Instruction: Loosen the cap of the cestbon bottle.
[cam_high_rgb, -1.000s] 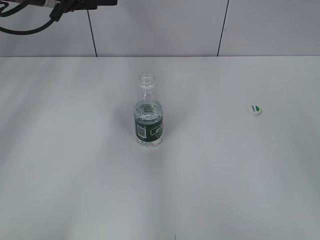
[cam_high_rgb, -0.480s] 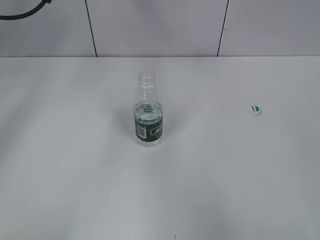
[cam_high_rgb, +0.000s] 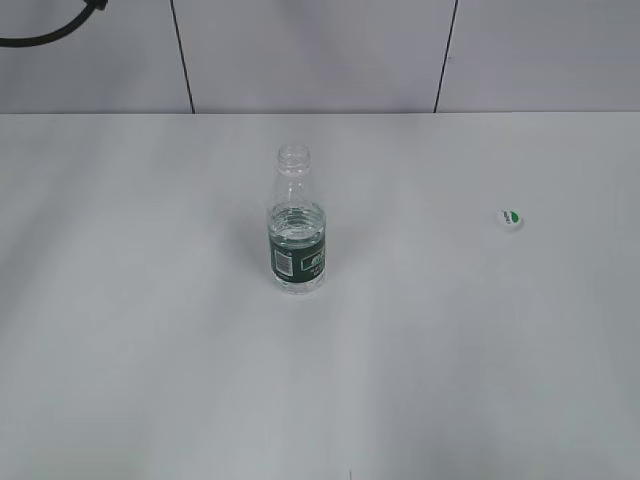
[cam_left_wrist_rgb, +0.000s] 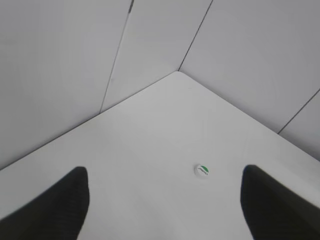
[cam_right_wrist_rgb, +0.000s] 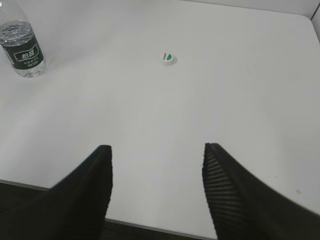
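Cap (cam_high_rgb: 511, 218) is lying flat on the counter (cam_high_rgb: 150, 350) at the right of the exterior frame, green mark facing up, well apart from the cestbon bottle (cam_high_rgb: 297, 225). That bottle is standing upright just left of the frame's centre, its threaded neck open, water sitting in its lower part behind the dark green label band. In the right wrist view the cap is showing in the upper middle and the bottle is sitting in the upper left corner. The right tool (cam_right_wrist_rgb: 156, 195) is filling the bottom of that frame with its two ribbed fingers spread wide, gripping nothing. In the left wrist view the left tool (cam_left_wrist_rgb: 165, 205) is likewise released, its dark fingers sitting at the lower left and lower right corners with the cap showing small between them. A black cable (cam_high_rgb: 45, 30) is curling in the upper left of the exterior frame against the panelled wall (cam_high_rgb: 310, 55).
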